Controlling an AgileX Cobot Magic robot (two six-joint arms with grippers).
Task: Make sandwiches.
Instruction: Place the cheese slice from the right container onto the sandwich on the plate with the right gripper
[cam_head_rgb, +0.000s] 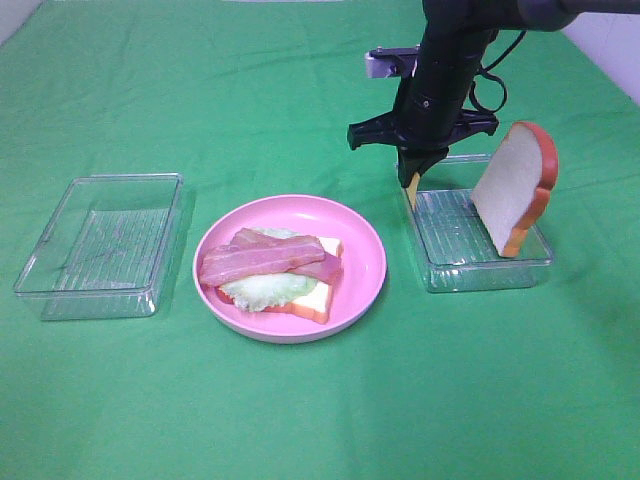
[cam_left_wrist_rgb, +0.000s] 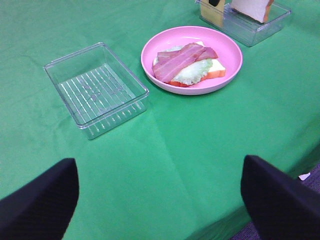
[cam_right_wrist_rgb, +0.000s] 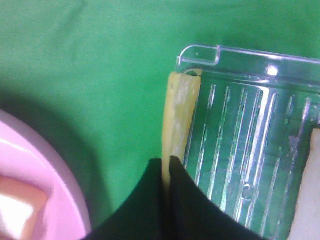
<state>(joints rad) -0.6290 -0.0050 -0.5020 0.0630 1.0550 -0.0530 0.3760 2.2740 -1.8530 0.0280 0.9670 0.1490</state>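
One yellow cheese slice (cam_right_wrist_rgb: 180, 110) pinched edge-on in the right gripper (cam_right_wrist_rgb: 166, 167), jaws nearly closed upon it, right at the plate-side wall of the right clear tray (cam_head_rgb: 480, 278), inside or outside unclear; in that tray, a white bread slice (cam_head_rgb: 515, 190) leaning upright; on the pink plate (cam_head_rgb: 362, 285), bottom bread slice (cam_head_rgb: 315, 305), pale lettuce (cam_head_rgb: 262, 290) and bacon strips (cam_head_rgb: 262, 257) stacked; left of the plate, the left clear tray (cam_head_rgb: 100, 245); left gripper (cam_left_wrist_rgb: 159, 165) spread wide above the green cloth (cam_head_rgb: 300, 420), grasping nothing.
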